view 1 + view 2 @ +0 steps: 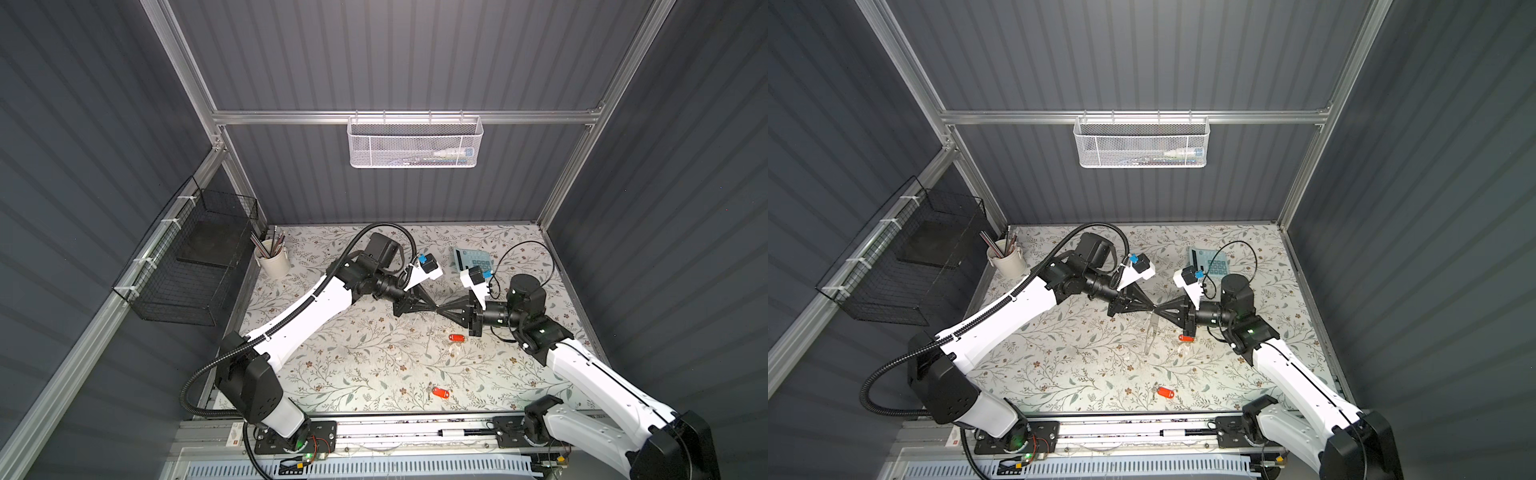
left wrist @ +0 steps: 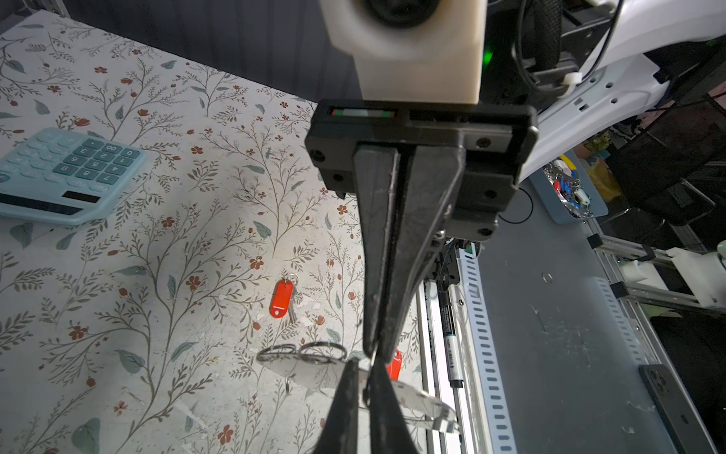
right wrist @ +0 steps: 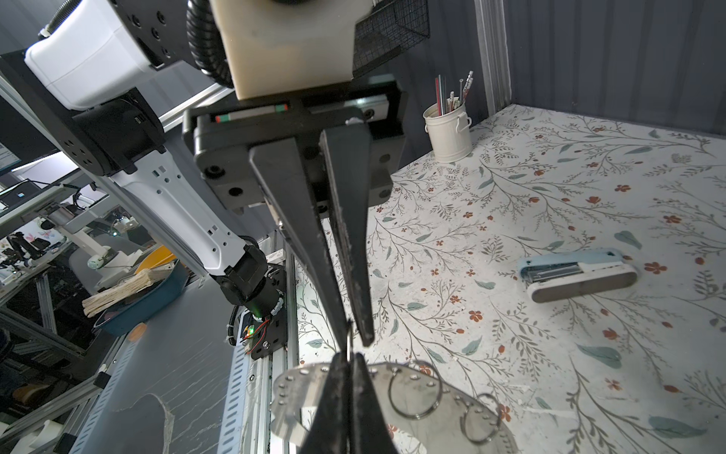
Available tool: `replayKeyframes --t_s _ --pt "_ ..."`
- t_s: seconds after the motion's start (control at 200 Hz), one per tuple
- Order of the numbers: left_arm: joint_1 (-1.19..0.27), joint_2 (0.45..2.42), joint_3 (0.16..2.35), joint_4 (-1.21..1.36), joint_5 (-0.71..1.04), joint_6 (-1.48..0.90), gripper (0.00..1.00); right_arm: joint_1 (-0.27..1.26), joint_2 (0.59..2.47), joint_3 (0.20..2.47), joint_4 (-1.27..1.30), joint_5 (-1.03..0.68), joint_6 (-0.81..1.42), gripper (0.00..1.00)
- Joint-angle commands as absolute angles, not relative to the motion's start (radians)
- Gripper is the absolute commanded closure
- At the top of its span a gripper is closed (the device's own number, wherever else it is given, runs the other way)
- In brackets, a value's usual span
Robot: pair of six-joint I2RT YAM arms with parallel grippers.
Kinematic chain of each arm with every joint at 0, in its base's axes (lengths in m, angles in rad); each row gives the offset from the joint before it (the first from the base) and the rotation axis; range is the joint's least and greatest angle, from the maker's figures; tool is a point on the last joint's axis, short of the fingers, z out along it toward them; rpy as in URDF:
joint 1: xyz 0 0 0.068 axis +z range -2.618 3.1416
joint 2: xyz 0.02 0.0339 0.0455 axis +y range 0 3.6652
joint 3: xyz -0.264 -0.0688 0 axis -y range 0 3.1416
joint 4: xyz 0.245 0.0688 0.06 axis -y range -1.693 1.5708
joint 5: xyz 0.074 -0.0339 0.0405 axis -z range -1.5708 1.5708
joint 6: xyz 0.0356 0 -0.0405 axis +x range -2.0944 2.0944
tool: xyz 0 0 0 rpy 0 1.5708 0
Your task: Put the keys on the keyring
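Hands meet over the work: my left gripper and right gripper touch tip to tip in mid-air, the right pinched tight and the left closing on the rim of the flat clear keyring plate, which hangs beneath them. One red-orange plastic key tag lies on the floral tabletop just below the right gripper's wrist, its long axis roughly along those fingers. The other key tag lies well back from the joined tips, so I judge the right arm nearer.

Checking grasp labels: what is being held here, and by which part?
The keyring: the right claw pinches its rim, and the left claw is closing on it at the same spot.
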State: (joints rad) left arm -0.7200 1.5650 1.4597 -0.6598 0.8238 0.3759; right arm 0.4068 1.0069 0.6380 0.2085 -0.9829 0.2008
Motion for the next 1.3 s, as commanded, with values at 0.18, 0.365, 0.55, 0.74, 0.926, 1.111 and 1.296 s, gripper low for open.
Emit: replayKeyframes --t_s 0.18,0.365,0.55,0.74,0.926,1.111,1.296 --pt "-0.741 1.566 1.459 -0.631 0.788 0.353 1.0 0.411 1.0 0.662 0.241 -0.99 0.21 1.0" --pt "-0.74 1.467 1.289 -0.393 0.689 0.224 1.0 0.392 0.938 0.643 0.211 -0.847 0.258 0.58" --pt "-0.741 1.348 1.097 -0.137 0.572 0.132 1.0 0.346 0.86 0.598 0.189 -0.665 0.43 0.43" --pt "-0.741 1.262 0.957 0.029 0.485 0.091 1.0 0.333 0.839 0.661 -0.158 -0.474 0.509 0.41" --pt "-0.747 1.197 0.891 0.059 0.384 0.121 1.0 0.331 0.821 0.645 -0.396 -0.279 0.581 0.41" --pt "-0.753 1.185 0.838 0.112 0.343 0.125 1.0 0.336 0.864 0.592 -0.53 -0.224 0.659 0.48" --pt "-0.78 1.175 0.835 0.104 0.337 0.143 1.0 0.375 0.973 0.559 -0.529 -0.166 0.666 0.53"
